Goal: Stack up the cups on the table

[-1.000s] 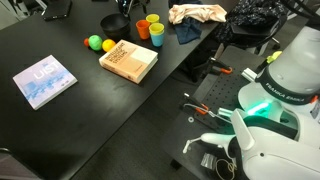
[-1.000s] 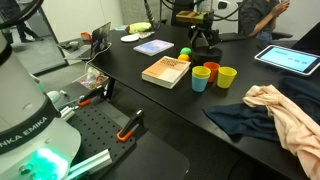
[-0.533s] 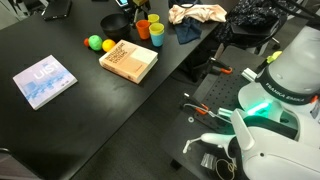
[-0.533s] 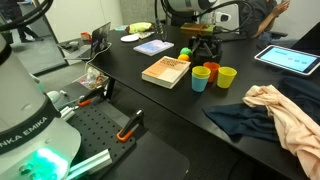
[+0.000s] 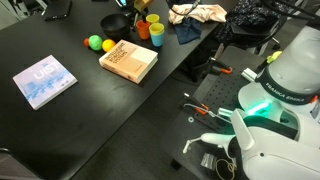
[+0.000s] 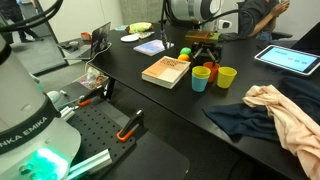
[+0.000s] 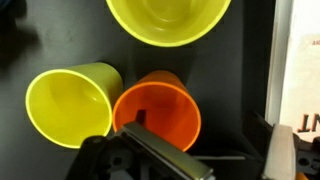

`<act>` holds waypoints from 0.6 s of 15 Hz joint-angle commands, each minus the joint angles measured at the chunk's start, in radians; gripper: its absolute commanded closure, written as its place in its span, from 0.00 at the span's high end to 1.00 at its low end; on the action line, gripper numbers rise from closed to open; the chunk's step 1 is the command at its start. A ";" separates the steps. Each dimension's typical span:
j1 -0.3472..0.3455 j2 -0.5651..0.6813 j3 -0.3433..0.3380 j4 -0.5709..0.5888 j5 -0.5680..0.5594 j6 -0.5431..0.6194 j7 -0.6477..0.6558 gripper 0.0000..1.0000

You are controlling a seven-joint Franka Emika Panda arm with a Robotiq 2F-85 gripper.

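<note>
Poised with claw (image 6: 203, 52), almost fully open, over orange plastic cup (image 7: 157, 112), presumably for lifting into yellow plastic cup (image 7: 68, 105) at nine o'clock.

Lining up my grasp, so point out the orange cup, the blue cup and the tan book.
orange cup (image 7: 165, 105): wrist view, its inner wall.
blue cup (image 6: 199, 83): in an exterior view, outer side.
tan book (image 6: 166, 71): in an exterior view, cover's middle.

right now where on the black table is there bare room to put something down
Widest free patch: bare black table between the light blue flat book and the tan paperback book, running down to the table's edge. Crowded: the small plastic cups, hemmed by the paperback, three small balls, crumpled cloths and the claw above.
</note>
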 commanded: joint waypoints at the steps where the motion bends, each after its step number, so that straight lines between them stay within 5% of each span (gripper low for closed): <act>1: -0.015 0.039 0.017 0.055 -0.005 0.010 -0.032 0.68; 9: 0.000 0.043 -0.004 0.064 -0.011 -0.033 -0.002 0.06</act>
